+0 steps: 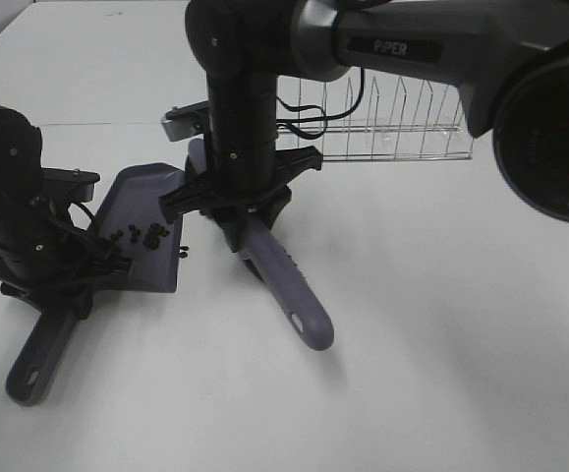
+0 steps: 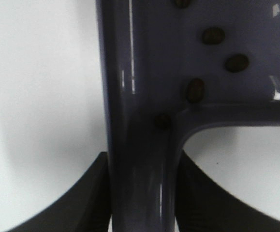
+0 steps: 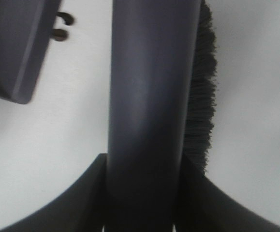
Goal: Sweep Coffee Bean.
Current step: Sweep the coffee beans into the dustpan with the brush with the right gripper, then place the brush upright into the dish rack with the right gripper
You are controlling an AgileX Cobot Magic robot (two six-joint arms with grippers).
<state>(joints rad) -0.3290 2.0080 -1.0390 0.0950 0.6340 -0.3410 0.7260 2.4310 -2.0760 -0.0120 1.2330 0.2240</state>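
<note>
Well, grips: left gripper (image 2: 142, 195) clamped the dustpan (image 1: 132, 192), right gripper (image 3: 144, 193) the brush (image 1: 289, 295).
Risk: a tilt could roll coffee beans (image 1: 151, 236) out.

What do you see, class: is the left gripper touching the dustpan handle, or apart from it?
Touching. The left wrist view shows the left gripper shut on the dustpan handle, both fingers pressed against its sides with no gap.

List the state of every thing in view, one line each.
Dustpan: on the table, handle gripped.
Coffee beans: most in the dustpan, a couple outside its lip.
Brush: gripped by the bristle head.
Left pincer: shut on dustpan handle.
Right pincer: shut on brush.
Wire rack: upright, untouched.
</note>
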